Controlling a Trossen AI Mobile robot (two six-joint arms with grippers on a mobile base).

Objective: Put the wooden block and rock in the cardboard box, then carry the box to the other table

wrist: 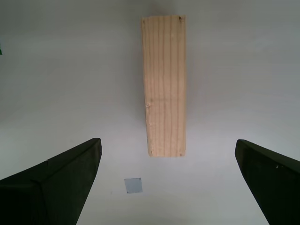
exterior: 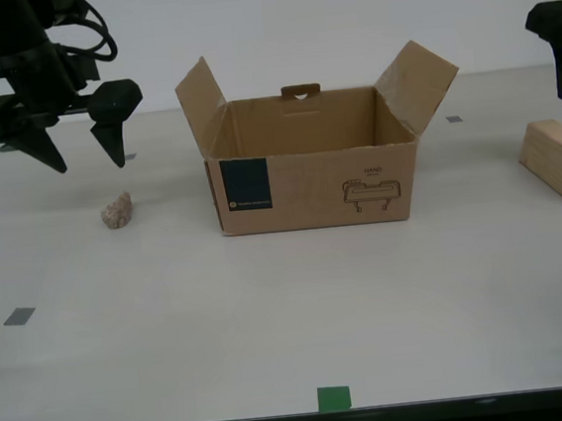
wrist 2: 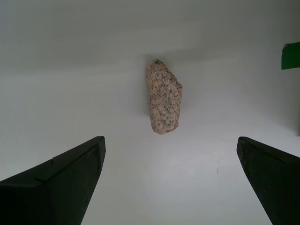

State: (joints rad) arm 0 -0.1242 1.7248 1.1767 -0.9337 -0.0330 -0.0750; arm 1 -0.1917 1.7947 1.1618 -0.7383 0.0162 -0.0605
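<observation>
1. My second gripper [wrist 2: 168,183], black and two-fingered, is hanging with its jaws spread wide and nothing between them. It is hovering above the tabletop toward the exterior view's left, clear of the surface.
2. The small lumpy beige-pink rock [wrist 2: 163,96] is lying on the smooth off-white tabletop [exterior: 271,311] below my second gripper and a little ahead of its open fingers. Its long axis is running along the direction the gripper is pointing, across the line between the two fingers, so I judge a straight descent would let the jaws close on its narrow sides.
3. My first gripper [wrist: 168,183] is likewise standing wide open and empty, up near the tabletop's edge at the exterior view's right.
4. The pale light-tan wooden block [wrist: 164,84] is lying beneath and ahead of it, long axis also running away from the gripper, narrow width facing the fingers.
5. The brown corrugated cardboard box [exterior: 313,182], flaps open, is standing between the two objects, well apart from both; neither is in it yet.
</observation>
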